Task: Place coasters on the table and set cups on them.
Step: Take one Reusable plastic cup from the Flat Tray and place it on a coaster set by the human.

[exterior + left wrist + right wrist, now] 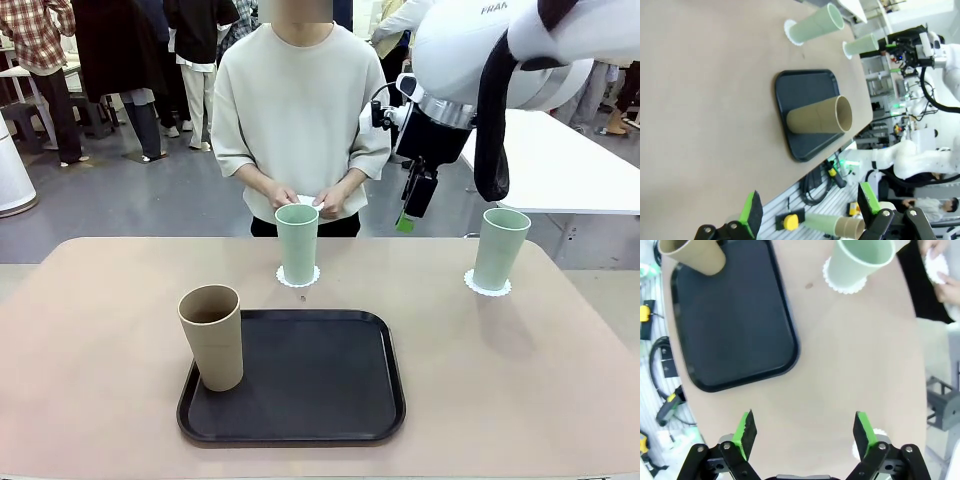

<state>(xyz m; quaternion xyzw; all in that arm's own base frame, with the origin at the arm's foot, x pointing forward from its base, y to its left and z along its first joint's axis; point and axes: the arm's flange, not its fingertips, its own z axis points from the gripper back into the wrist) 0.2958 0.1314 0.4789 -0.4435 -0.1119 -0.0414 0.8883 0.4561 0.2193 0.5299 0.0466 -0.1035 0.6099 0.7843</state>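
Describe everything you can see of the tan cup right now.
The tan cup is a tall, tapered, handleless tumbler with a matte brown look. It stands upright, mouth up and seemingly empty, on the black tray, near the tray's left edge. Only the tray touches it, and no coaster shows beneath.

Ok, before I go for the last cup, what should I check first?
1. Middle mint cup on the middle coaster: ok.
2. Right mint cup on the right coaster: ok.
3. Third coaster laid on the table: not ok, it is in the person's hands.
4. Brown cup upright on the tray: ok.
5. Left gripper and right gripper open: ok.
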